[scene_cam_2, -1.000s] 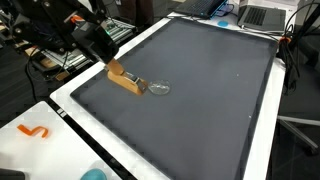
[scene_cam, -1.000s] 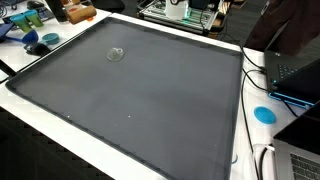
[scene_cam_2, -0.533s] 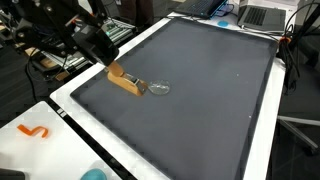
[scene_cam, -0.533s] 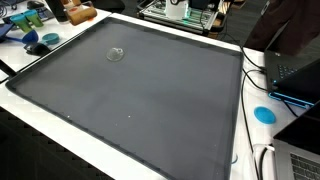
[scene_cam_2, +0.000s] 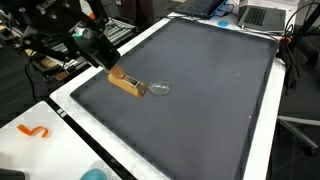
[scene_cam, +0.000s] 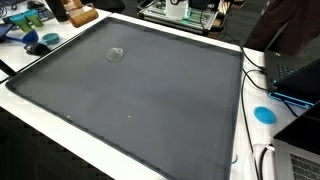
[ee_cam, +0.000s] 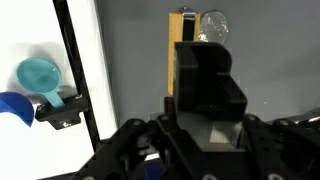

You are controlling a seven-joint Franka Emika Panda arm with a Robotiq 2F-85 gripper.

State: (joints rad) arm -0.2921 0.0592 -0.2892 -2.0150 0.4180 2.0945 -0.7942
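Starting at the far left of the wrist view and finding a turquoise round plastic cup (ee_cam: 38, 72) on the white tabletop (ee_cam: 30, 25), just beside a dark blue rounded thing (ee_cam: 10, 108) and a small black clip (ee_cam: 62, 110). Failing to make out anything inside the cup, being too blurred for telling. Moving right and crossing a black rim onto a wide dark grey mat (ee_cam: 130, 60). Further right, seeing a tan wooden block (ee_cam: 181, 25) held up above the mat, with a small clear disc (ee_cam: 213, 25) just beside its right side. Looking down on the black claw (ee_cam: 203, 52) below them, with its dark housing hiding the near part of the block. Telling that it is clenched on the block, even with the whole front merging into one black mass.

In an exterior view, going left to right again: passing an orange squiggle (scene_cam_2: 33, 131) on the tabletop (scene_cam_2: 55, 150), then spotting the claw (scene_cam_2: 105, 60) hanging at the mat's left edge, right at the upper end of the block (scene_cam_2: 124, 81). Finding the clear disc (scene_cam_2: 158, 88) just beyond the block's lower end, resting on the mat (scene_cam_2: 210, 100), apart from the claw.

In an exterior view, noting a blue bowl (scene_cam: 47, 40) at the left on the tabletop (scene_cam: 60, 128), contents not showing. Then catching the clear disc (scene_cam: 116, 55) on the mat (scene_cam: 150, 110), and a blue round lid (scene_cam: 264, 113) far right.
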